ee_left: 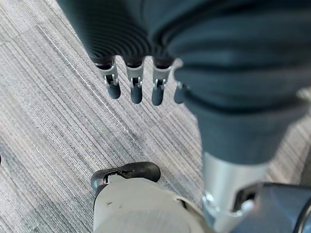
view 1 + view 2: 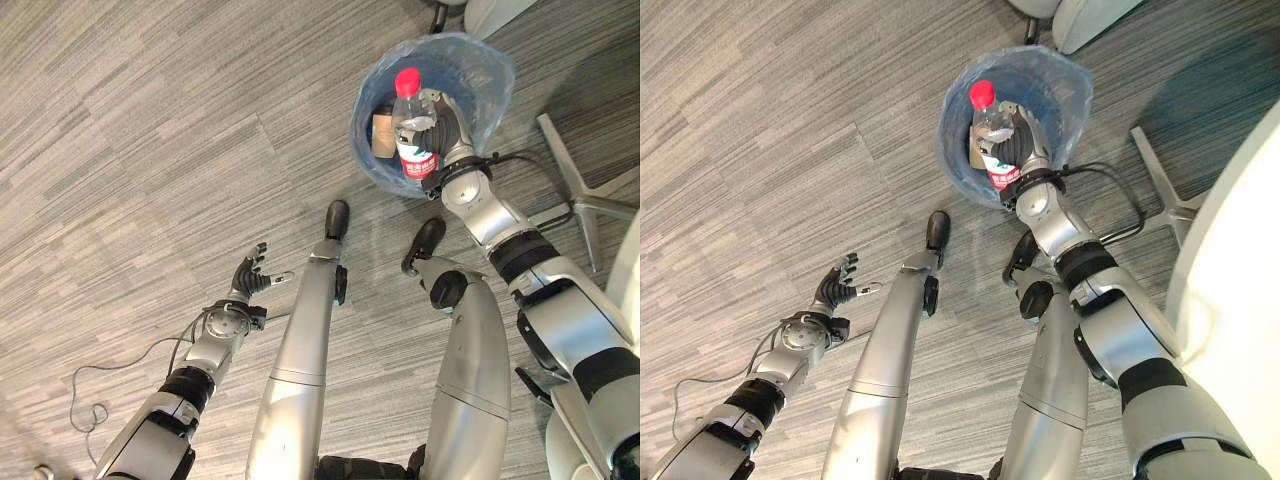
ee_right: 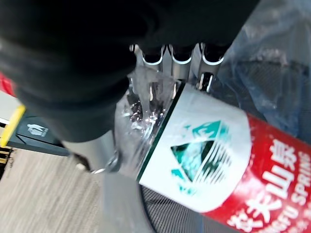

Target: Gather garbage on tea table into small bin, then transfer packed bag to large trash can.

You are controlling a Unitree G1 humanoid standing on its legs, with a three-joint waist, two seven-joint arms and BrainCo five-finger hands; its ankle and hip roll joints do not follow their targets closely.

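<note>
A clear plastic bottle (image 2: 413, 128) with a red cap and a red and white label is held tilted over the small bin (image 2: 478, 72), which is lined with a blue bag. My right hand (image 2: 446, 125) is opening on the bottle (image 3: 209, 155), fingers curled round its body. Inside the bin lies a brown piece of rubbish (image 2: 383, 132). My left hand (image 2: 252, 276) hangs low at the left over the carpet, apart from the bin, its fingers (image 1: 136, 90) relaxed and holding nothing.
Grey striped carpet (image 2: 150, 150) spreads all around. A metal chair base (image 2: 580, 190) stands right of the bin. A white rounded piece of furniture (image 2: 1240, 250) rises at the far right, and another white base (image 2: 1080, 18) sits behind the bin.
</note>
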